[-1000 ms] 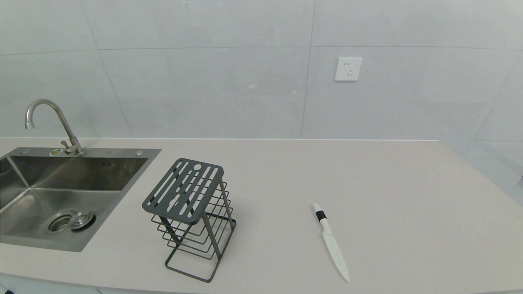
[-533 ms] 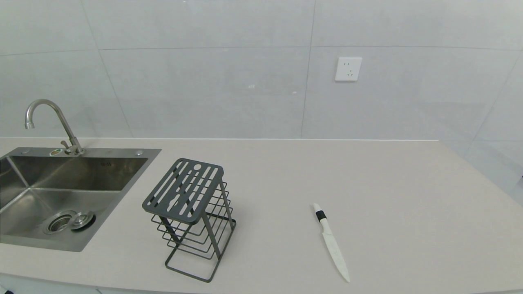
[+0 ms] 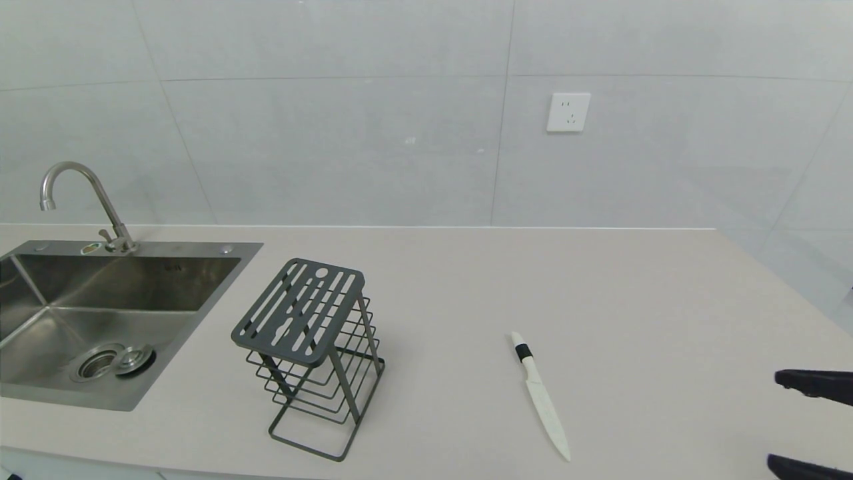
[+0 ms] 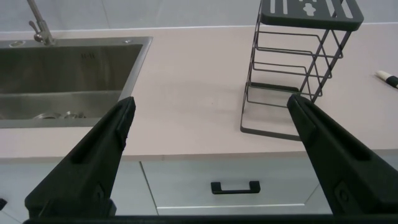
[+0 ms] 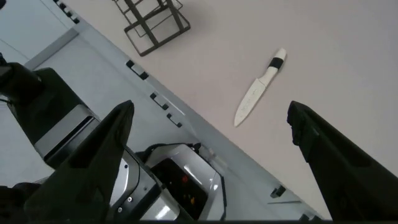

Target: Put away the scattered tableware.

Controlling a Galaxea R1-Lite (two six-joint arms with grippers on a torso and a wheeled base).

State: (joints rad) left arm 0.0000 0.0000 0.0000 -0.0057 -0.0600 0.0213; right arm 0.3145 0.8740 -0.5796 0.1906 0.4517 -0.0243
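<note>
Knife (image 3: 541,397) lay flat on the countertop (image 3: 633,300), lower centre-right of the head view, its long axis diagonal: handle to the upper left, blade tip to the lower right. Right gripper (image 3: 773,420), at the lower right corner, gaped wide; left gripper (image 4: 211,102) likewise.

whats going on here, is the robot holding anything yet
Nothing is held yet. A white knife lies flat on the counter, right of the dark rack beside the sink. The robot's right hand hovers open off to the knife's right; its left hand is open, raised in front of the counter.
</note>
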